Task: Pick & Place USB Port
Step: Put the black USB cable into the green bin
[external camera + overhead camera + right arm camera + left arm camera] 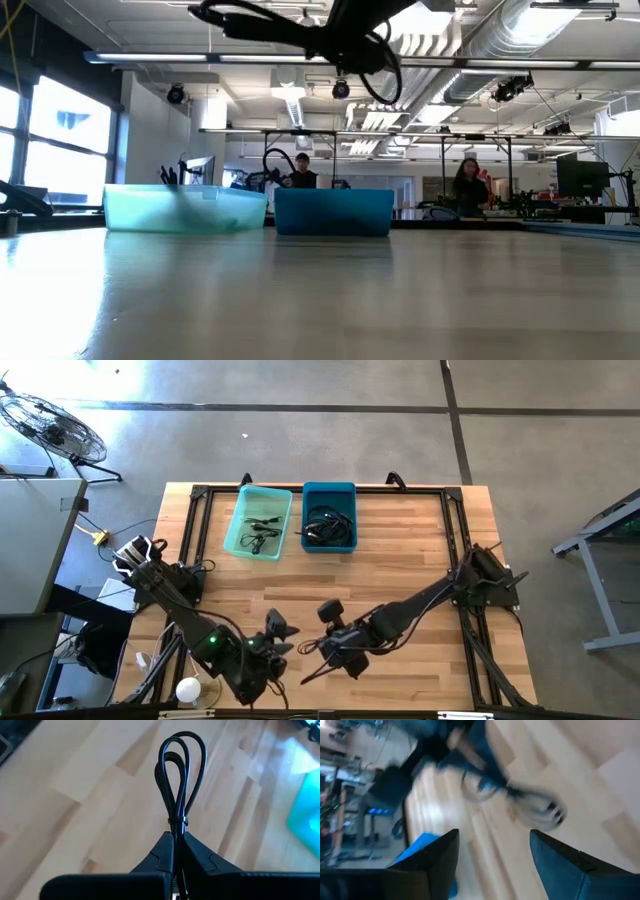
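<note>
1. A wooden bench [400,550] with a black frame stands on a concrete workshop floor; the low view shows a long lit room behind it, where people stand at other stations.
2. The right hand [174,847] is closed tight on a bundled black USB cable [179,775], gripped just below its tie so the loops stand out past the fingertips. It is held in the air, clear of the bench.
3. The landmark is the dark blue bin [329,516] at the bench's far edge. The right hand [335,650] hangs well short of it, toward the near edge.
4. The left hand [272,645] waits just beside the right one, fingers parted and holding nothing.
5. A light teal bin [259,522] stands just beside the dark blue bin; both hold cables.
6. Judgement: the pick looks done; carrying the cable to a bin and releasing it remains.
</note>
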